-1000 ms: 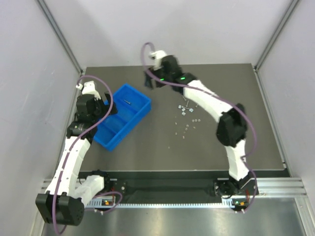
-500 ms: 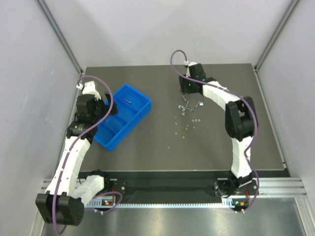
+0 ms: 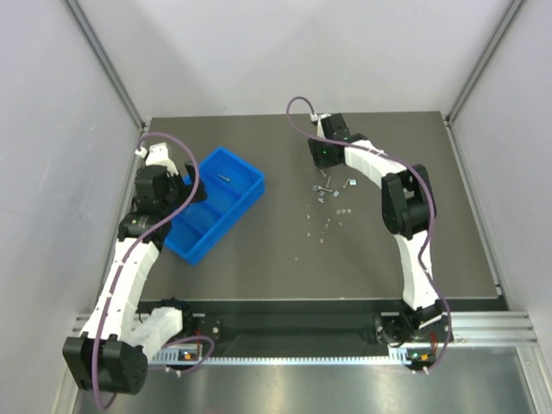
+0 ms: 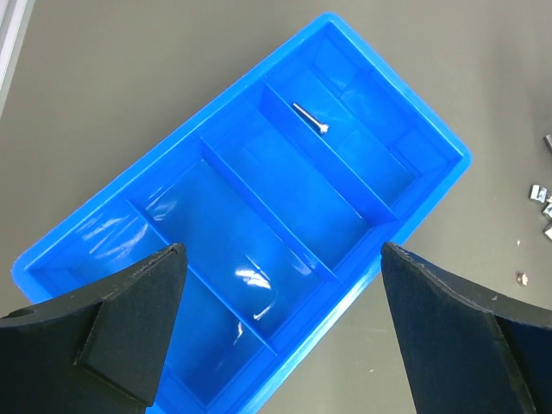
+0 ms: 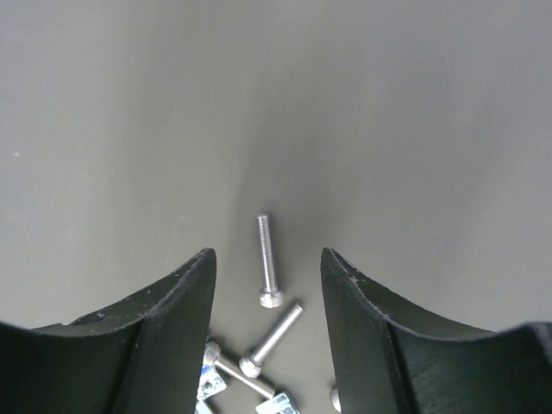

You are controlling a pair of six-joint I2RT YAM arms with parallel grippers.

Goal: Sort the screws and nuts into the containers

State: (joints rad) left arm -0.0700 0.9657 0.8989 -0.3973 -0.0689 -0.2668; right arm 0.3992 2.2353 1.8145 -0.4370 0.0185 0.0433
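The blue tray [image 3: 246,201] lies at the left of the table, split by dividers; one screw [image 4: 310,118] lies in its far compartment, also seen in the top view [image 3: 223,179]. My left gripper [image 4: 280,328] is open and empty above the tray's [image 4: 431,142] near side. A scatter of screws and nuts [image 3: 328,203] lies mid-table. My right gripper [image 5: 267,280] is open, low over the table, its fingers either side of a screw [image 5: 268,260]. Another screw [image 5: 272,339] and some nuts [image 5: 207,385] lie just in front of it.
The dark table [image 3: 466,224] is bounded by grey walls on the left, back and right. A few nuts [image 4: 542,198] show at the right edge of the left wrist view. The right arm's purple cable [image 3: 297,108] loops above its wrist.
The right arm has swung from beside the tray back to the scatter of screws and nuts and come down over them. The left arm has not moved.
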